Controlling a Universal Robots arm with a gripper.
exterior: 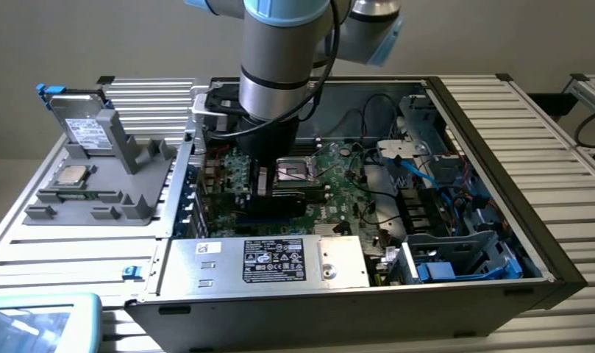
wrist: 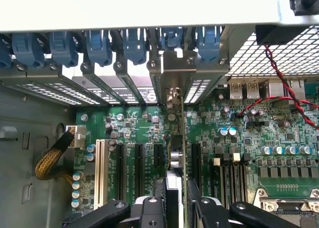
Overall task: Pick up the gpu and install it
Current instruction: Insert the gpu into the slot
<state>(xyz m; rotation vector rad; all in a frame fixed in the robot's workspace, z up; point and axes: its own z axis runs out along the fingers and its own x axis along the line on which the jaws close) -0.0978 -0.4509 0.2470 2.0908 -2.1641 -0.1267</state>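
- The gripper (wrist: 175, 200) is clamping its fingers (wrist: 149, 208) on the gpu (wrist: 175, 153), which is standing edge-on and upright over the motherboard (wrist: 239, 138), in line with the black expansion slots (wrist: 137, 163).
- The gpu's silver end bracket (wrist: 172, 96) is sitting among the blue slot latches (wrist: 99, 46) along the case's rear wall (whether the card is fully seated cannot be told).
- In the centre of the exterior view, the arm (exterior: 277, 66) is reaching down into the open computer case (exterior: 493, 243), hiding the card and much of the board.
- Red and black wires (wrist: 279, 88) are crossing the wrist view's right; a braided yellow cable (wrist: 50, 161) is lying at its left.
- At the exterior view's left, a grey holder (exterior: 101, 191) on the table (exterior: 42, 250) is carrying a silver drive (exterior: 86, 129) with a white label.
- The power supply (exterior: 268, 261) at lower centre is bearing a black label, its writing too small to read.
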